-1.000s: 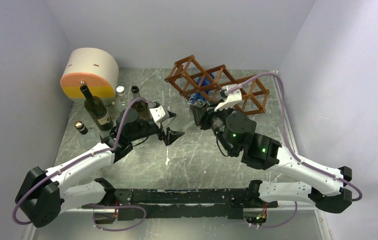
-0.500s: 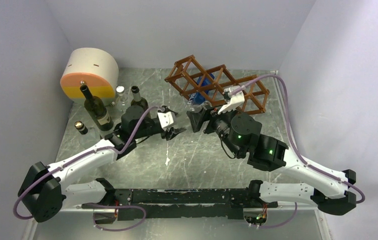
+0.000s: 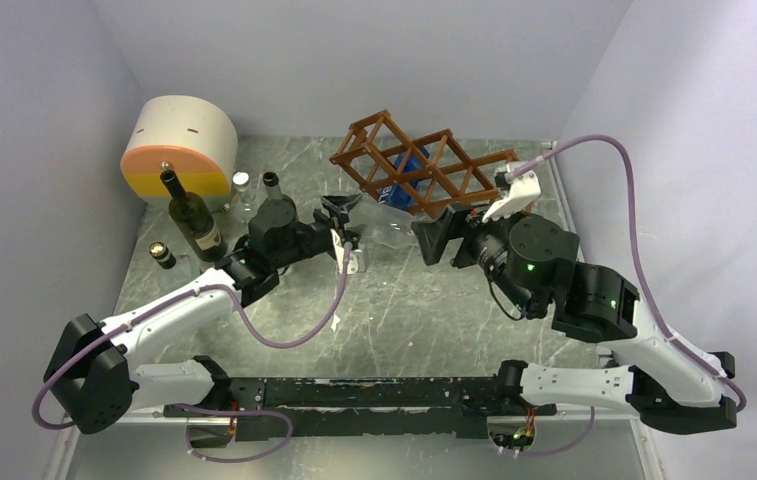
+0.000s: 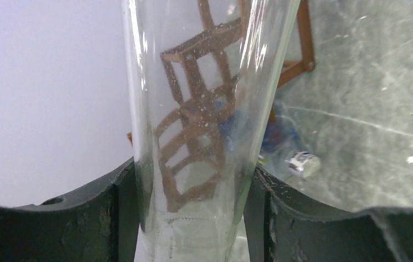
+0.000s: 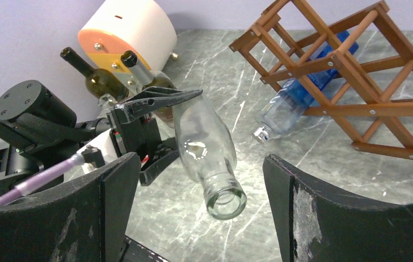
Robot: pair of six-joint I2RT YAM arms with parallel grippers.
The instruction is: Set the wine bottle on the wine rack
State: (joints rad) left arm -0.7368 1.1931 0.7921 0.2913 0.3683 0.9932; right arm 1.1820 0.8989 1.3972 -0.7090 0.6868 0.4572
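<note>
The left tool (image 3: 347, 232) is clamped on the clear wine bottle (image 5: 204, 147). In the left wrist view both fingers (image 4: 119, 213) press against the glass from either side. A second ago this tool was spread and empty, lower on the desk (image 3: 404, 310). The right tool (image 3: 444, 235) was then at the bottle, just in front of the wine rack (image 5: 367, 109). Now the left tool has come up to the rack's near left corner. The right tool has drawn back to the right and stands apart from the bottle.

The right tool's fingers (image 5: 297, 207) are spread wide and touch nothing. The bottle's open mouth points toward the gap between them. The left tool grips the bottle on its body, away from the neck. The bottle hangs tilted, mouth higher than base, between the two arms and near the rack, in none of its cells.

A blue bottle (image 5: 307, 90) lies in a lower cell of the rack, its capped neck sticking out toward the desk. At the far left stands a cream cylinder with an orange face (image 3: 179, 145). A tall dark bottle (image 3: 191, 215) stands upright just in front of it. A second dark bottle (image 3: 272, 183) is partly hidden behind the left arm. The desk is grey, marbled and scratched, and pale walls close it in on three sides.
</note>
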